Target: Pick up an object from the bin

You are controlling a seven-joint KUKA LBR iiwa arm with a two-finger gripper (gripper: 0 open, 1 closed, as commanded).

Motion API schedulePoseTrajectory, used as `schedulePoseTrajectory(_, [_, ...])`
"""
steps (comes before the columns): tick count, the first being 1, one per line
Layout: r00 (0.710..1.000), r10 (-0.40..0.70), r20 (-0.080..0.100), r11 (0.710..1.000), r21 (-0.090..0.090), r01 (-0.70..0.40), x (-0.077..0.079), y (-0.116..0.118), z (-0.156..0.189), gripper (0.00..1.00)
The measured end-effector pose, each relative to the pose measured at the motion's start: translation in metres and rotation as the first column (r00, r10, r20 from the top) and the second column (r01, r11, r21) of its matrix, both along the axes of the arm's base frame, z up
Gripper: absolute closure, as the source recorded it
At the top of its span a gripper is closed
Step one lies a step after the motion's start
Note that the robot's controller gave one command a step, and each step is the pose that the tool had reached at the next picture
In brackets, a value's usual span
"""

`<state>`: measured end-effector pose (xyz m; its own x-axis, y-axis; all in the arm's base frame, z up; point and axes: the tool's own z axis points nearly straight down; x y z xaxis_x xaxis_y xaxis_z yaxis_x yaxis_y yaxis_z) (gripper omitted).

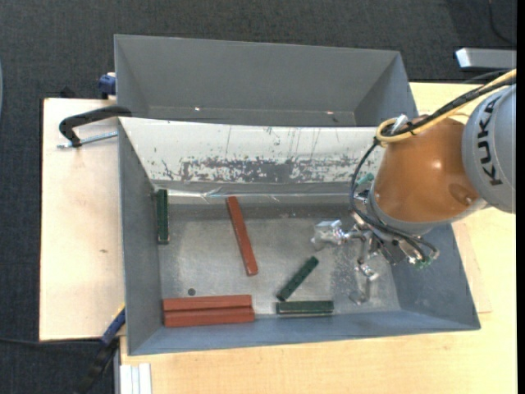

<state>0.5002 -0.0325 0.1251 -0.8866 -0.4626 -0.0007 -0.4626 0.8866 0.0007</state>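
Seen from above, with the upper gripper (349,261) hidden under the orange cover (418,175) and a dark speck (191,293) too small to name. Strewn about the grey bin (135,220): a red stick (242,236), a red block (207,310), an upright green bar (162,216) at the left wall and a flat green bar (305,308). Spread apart with nothing between, low over bare floor at the right, just beside a slanted green bar (297,278) without touching it.

"KUK" on the arm (490,150)
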Motion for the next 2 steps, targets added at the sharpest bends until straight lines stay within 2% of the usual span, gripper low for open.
schedulePoseTrajectory(1, [0.999, 0.034, 0.001, 0.999, 0.0, -0.034, -0.0042, 0.0687, -0.0497, 0.0])
schedulePoseTrajectory(2, [0.968, 0.251, 0.013, 0.968, 0.003, -0.251, 0.0024, 0.0625, -0.0532, 1.0])
